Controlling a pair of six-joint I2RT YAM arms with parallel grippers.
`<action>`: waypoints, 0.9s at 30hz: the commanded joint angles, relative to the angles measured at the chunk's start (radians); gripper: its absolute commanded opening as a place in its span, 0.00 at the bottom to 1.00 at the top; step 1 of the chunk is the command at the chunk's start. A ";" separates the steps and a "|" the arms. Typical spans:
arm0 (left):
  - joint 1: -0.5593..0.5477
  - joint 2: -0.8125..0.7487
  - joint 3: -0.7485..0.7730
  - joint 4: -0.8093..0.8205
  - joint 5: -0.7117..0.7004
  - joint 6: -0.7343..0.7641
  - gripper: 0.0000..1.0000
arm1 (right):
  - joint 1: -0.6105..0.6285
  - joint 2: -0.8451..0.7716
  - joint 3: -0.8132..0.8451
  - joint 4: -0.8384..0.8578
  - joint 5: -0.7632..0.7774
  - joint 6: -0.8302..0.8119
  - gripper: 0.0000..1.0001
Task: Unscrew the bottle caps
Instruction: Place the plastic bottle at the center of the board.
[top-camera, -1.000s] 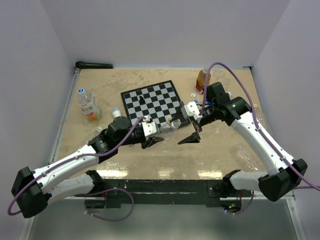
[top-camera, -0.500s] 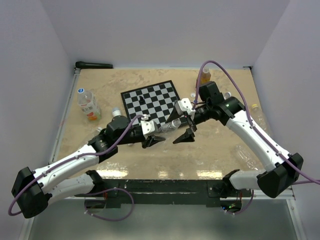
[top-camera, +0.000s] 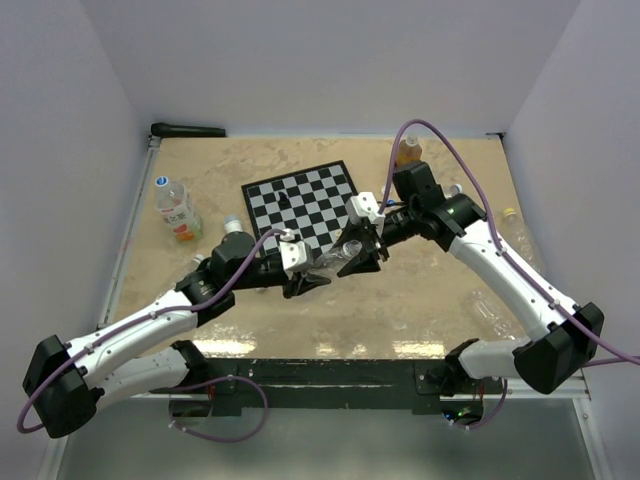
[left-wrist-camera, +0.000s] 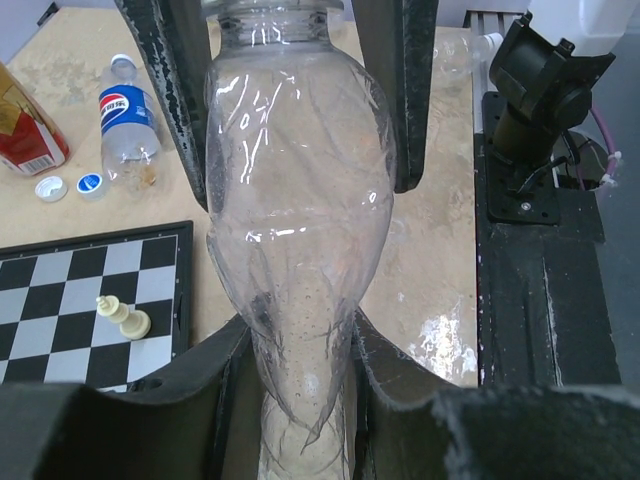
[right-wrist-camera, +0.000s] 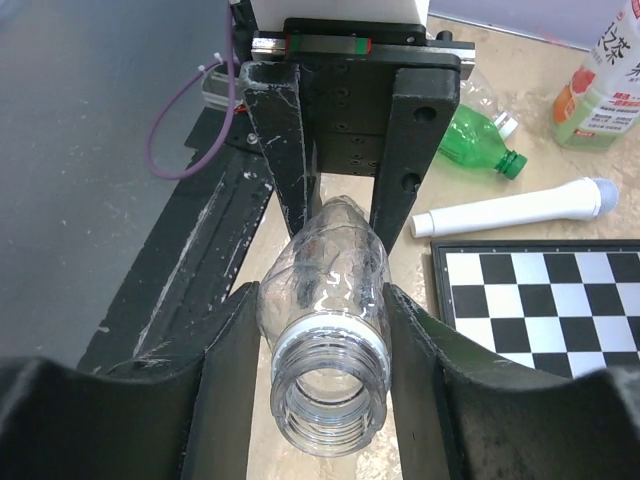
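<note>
Beside the chessboard's (top-camera: 300, 200) near edge: left end effector (left-wrist-camera: 300, 332) grips the clear bottle's (left-wrist-camera: 300, 200) crushed end; right end effector (right-wrist-camera: 322, 300) clamps its shoulder. Mouth looks bare. Squeeze lightly; thin plastic likely buckles.

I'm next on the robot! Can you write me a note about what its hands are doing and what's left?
The left end effector is shut on the clear bottle, low down. The right end effector grips its shoulder. Its mouth is bare.
Done: two loose caps lie beside the chessboard.
Left: the green bottle is capped.
</note>
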 joint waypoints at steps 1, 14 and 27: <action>0.011 -0.032 0.003 0.062 -0.005 -0.011 0.34 | 0.002 -0.015 0.011 0.024 0.031 0.042 0.21; 0.011 -0.196 -0.004 -0.059 -0.255 0.075 1.00 | -0.261 -0.135 0.045 0.058 0.104 0.151 0.13; 0.011 -0.209 0.002 -0.135 -0.484 0.098 1.00 | -0.677 0.047 0.373 -0.274 0.330 -0.013 0.14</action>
